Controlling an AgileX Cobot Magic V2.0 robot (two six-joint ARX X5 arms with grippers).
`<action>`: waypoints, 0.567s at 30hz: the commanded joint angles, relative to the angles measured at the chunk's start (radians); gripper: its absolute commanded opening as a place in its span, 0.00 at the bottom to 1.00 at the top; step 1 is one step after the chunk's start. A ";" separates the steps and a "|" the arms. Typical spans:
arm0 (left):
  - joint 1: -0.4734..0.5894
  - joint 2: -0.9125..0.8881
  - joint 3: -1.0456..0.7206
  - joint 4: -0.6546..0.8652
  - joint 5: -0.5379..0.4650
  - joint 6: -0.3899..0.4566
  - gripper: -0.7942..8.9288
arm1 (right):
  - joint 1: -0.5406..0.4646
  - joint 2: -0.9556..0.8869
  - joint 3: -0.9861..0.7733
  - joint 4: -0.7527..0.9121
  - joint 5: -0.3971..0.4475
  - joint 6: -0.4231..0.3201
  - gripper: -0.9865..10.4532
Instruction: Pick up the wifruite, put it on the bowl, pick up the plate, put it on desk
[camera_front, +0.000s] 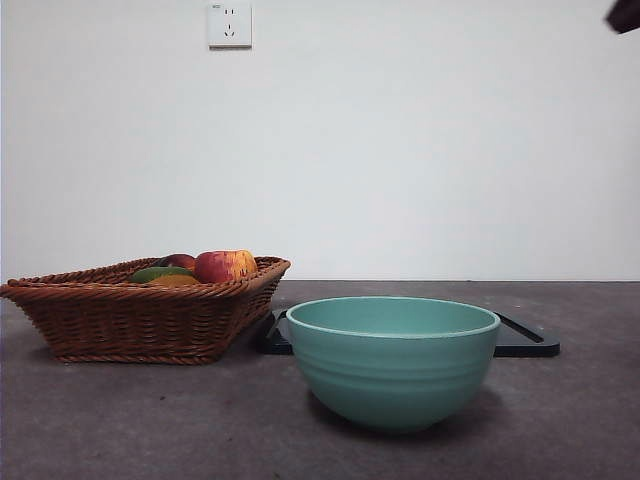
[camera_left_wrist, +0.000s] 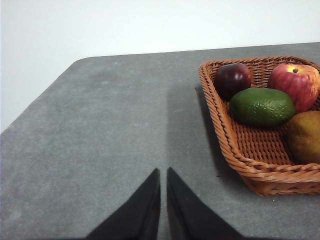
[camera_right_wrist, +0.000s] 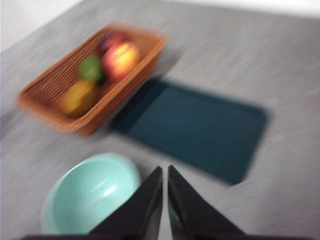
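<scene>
Only small parts of the robot are shown. The left gripper (camera_left_wrist: 163, 172) is seen as two matte black jaws, each a plain wedge broad at the base and tapered to a sharp tip, with smooth flat faces; no screws, cables or markings can be made out. The right gripper (camera_right_wrist: 165, 170) is formed alike, black and pointed, though it is blurred. In the front view a dark arm tip (camera_front: 625, 15) is seen at a top corner.
</scene>
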 joint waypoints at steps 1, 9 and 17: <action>0.003 -0.002 -0.020 -0.008 0.001 -0.003 0.10 | -0.097 -0.062 -0.075 0.110 0.003 -0.082 0.09; 0.003 -0.002 -0.020 -0.008 0.001 -0.003 0.10 | -0.297 -0.290 -0.374 0.393 0.019 -0.117 0.09; 0.003 -0.002 -0.020 -0.008 0.001 -0.003 0.10 | -0.349 -0.448 -0.585 0.490 0.068 -0.113 0.09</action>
